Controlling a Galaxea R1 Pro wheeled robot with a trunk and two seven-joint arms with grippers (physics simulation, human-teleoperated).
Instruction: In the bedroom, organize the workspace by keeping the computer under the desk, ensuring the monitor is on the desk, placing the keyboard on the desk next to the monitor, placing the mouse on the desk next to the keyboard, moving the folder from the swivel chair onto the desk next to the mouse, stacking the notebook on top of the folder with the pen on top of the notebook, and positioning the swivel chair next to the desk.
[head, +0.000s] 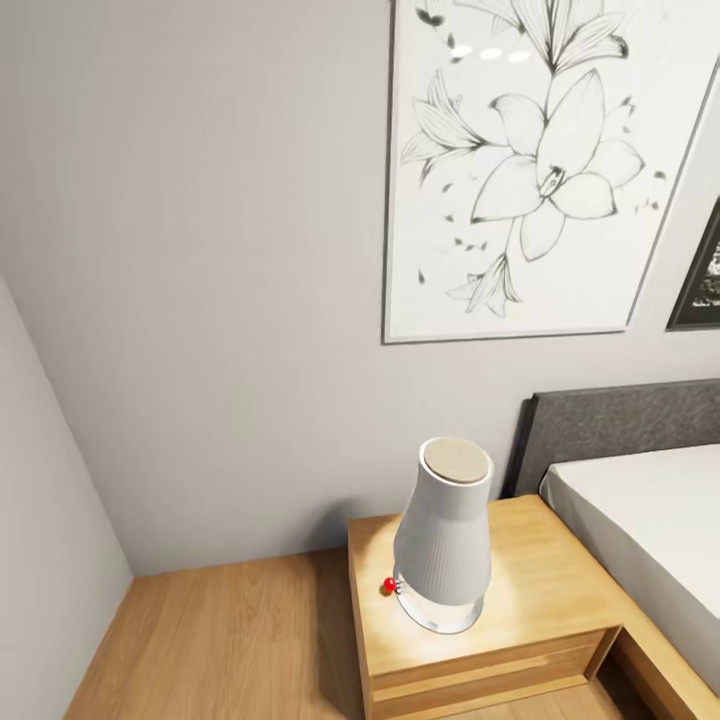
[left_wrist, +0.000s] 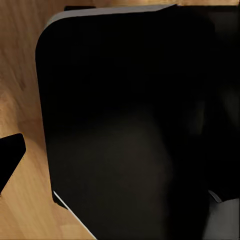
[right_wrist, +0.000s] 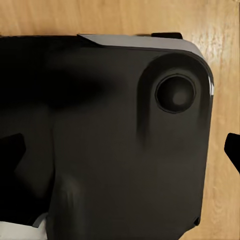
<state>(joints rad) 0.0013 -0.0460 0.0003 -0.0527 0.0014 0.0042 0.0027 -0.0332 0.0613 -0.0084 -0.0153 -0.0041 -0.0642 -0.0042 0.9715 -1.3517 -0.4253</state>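
We face a grey bedroom wall (head: 200, 300); a white lamp (head: 443, 550) stands mid-top on a wooden nightstand (head: 560, 600) beside the bed (head: 640, 520). Our grippers are spread.

My head camera faces a grey bedroom wall (head: 200, 300). A framed lily drawing (head: 530, 160) hangs above a light wood nightstand (head: 540, 590). On it stands a ribbed white lamp (head: 445, 540), tilted in my view, with a small red knob (head: 388, 586) at its base. Beside the nightstand is a bed (head: 650, 520) with a grey headboard (head: 620, 420). Wood plank floor (head: 230, 640) fills the corner.
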